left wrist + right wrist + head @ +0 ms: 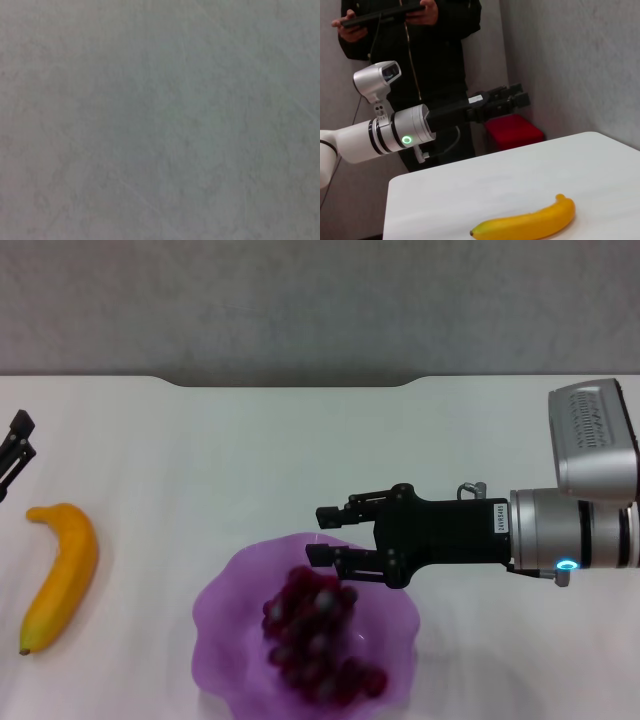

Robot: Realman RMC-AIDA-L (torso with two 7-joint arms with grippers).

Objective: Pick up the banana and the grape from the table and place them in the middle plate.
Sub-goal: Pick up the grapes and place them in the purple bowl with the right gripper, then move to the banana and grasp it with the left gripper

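Observation:
The grape [318, 635] bunch lies in the translucent purple middle plate [225, 625] at the near centre of the white table [250, 460]. My right gripper [322, 535] hovers over the plate's far rim, just beyond the grapes, open and empty. The banana [60, 575] lies on the table at the left, dark tip toward me; it also shows in the right wrist view [527, 222]. My left gripper [18, 445] sits at the far left edge, beyond the banana, open and empty; it also shows in the right wrist view [510, 97]. The left wrist view shows only a blank grey surface.
The table's notched far edge [290, 383] meets a grey wall. In the right wrist view a person [420, 45] holding a tablet stands beyond the table's left end, beside a red stool [512, 131].

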